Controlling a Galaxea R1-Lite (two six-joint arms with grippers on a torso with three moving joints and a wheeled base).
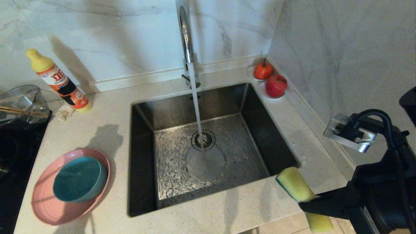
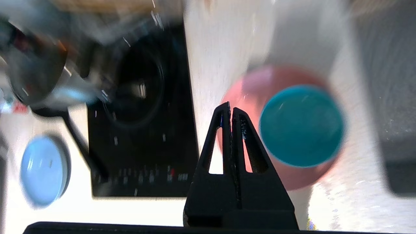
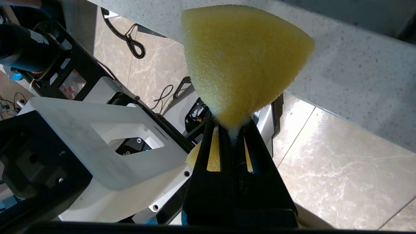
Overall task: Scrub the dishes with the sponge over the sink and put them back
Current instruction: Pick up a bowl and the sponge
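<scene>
Left gripper [image 2: 231,110], fingers pressed together and empty, moves fast on the stove side of the teal bowl [image 1: 79,178] nested in the pink plate [image 1: 48,201]. Beyond it, water runs into the sink [image 1: 227,104]. Right gripper [image 3: 232,128] pinches the sponge [image 1: 295,185] just short of the sink's near corner.

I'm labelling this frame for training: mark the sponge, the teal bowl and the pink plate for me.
sponge [image 1: 294,183], head view, on its yellow foam face.
teal bowl [image 1: 78,178], head view, on its inner floor.
pink plate [image 1: 48,208], head view, on its bare near rim.
</scene>
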